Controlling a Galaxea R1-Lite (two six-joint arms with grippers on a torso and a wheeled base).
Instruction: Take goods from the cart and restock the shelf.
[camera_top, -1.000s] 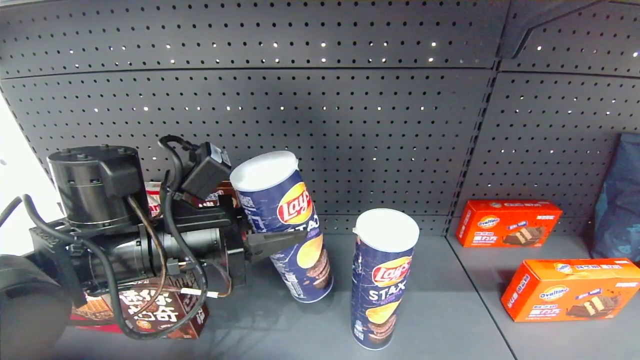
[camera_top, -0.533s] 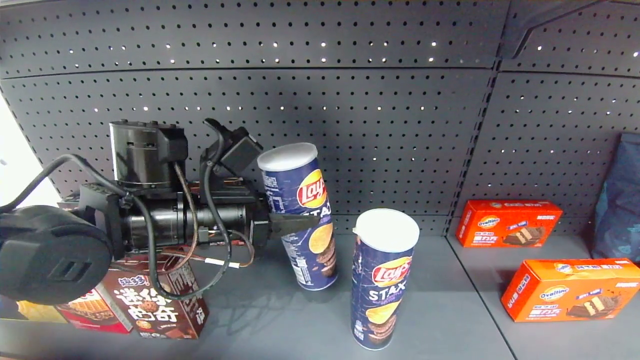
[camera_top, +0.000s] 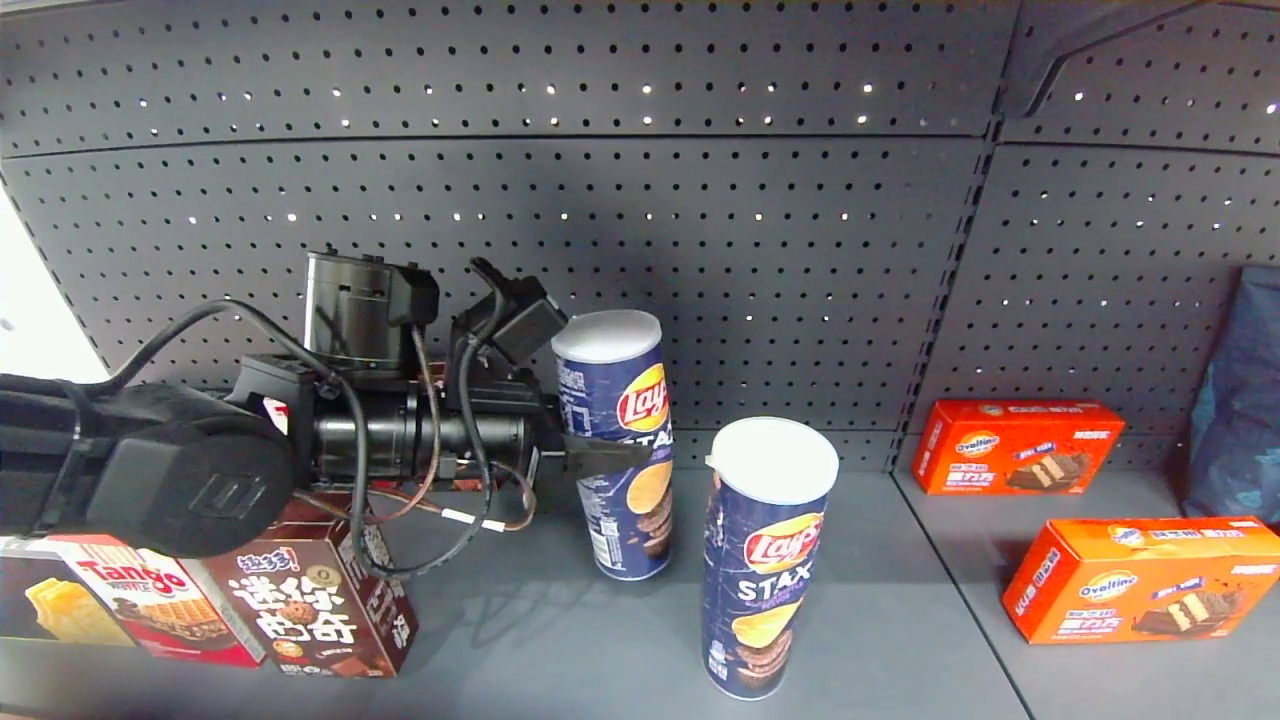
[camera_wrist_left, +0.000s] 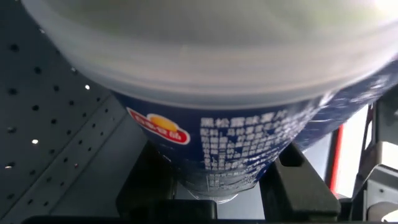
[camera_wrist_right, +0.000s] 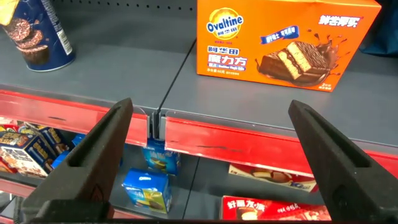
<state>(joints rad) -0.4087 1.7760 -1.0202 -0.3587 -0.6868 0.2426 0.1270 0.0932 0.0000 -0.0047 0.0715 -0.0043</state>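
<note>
The chip can (camera_top: 615, 400) is held by the left gripper (camera_top: 608, 455), whose fingers are closed across its middle, one in front and one behind. The can's long axis is kept nearly vertical, with the white lid up and leaning slightly toward the wrist. Its base is down at the shelf (camera_top: 880, 620), though contact cannot be told. Just past the fingertips, a second can (camera_top: 765, 555) is stood upright, apart from the held one. Under the wrist a brown cookie box (camera_top: 320, 620) is seen. The right gripper (camera_wrist_right: 211, 109) is spread wide with nothing between its fingers, and the front orange box (camera_top: 1140, 580) is found ahead of it on the shelf.
</note>
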